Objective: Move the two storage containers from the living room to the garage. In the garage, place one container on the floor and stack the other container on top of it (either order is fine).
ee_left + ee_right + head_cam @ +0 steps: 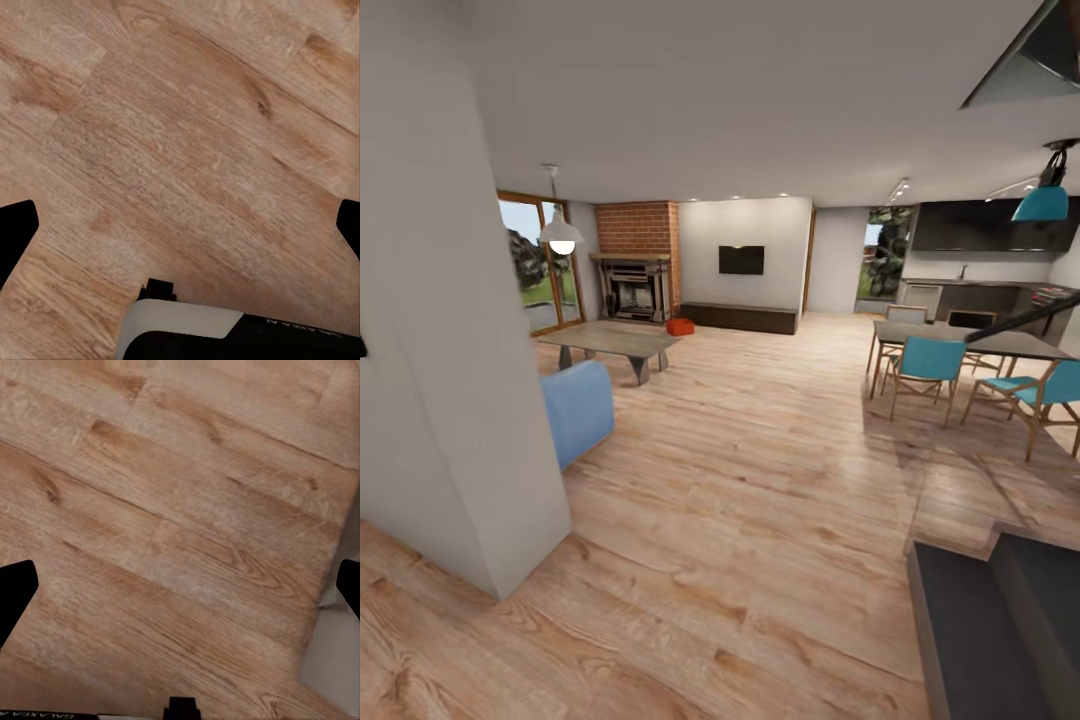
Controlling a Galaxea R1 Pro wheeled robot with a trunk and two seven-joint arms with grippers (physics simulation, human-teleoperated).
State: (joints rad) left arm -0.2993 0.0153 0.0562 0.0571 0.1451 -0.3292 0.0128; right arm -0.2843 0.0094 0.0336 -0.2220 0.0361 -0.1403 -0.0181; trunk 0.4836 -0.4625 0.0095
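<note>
Left gripper [180,225]: my fingers sit wide apart at the two edges of the wrist view, nothing between them, pointed down at the wood plank floor [187,135]. Right gripper [180,585]: same, fingers spread, empty, above the same planks [172,510]. I judge both arms are tucked low for driving, so nothing swings while the base moves.

Landmark: the brick fireplace [635,262] at the far end of the living room. An orange-red storage container [680,326] sits on the floor just beside its right foot, near the end of the long dark low cabinet [740,318] under the wall TV [741,260]. I cannot tell whether it is one bin or two. The low table [608,342] stands nearer me than the fireplace, the blue sofa [578,408] nearer again.

Step in hand, by my reading: approach; pickup not yet begun.
</note>
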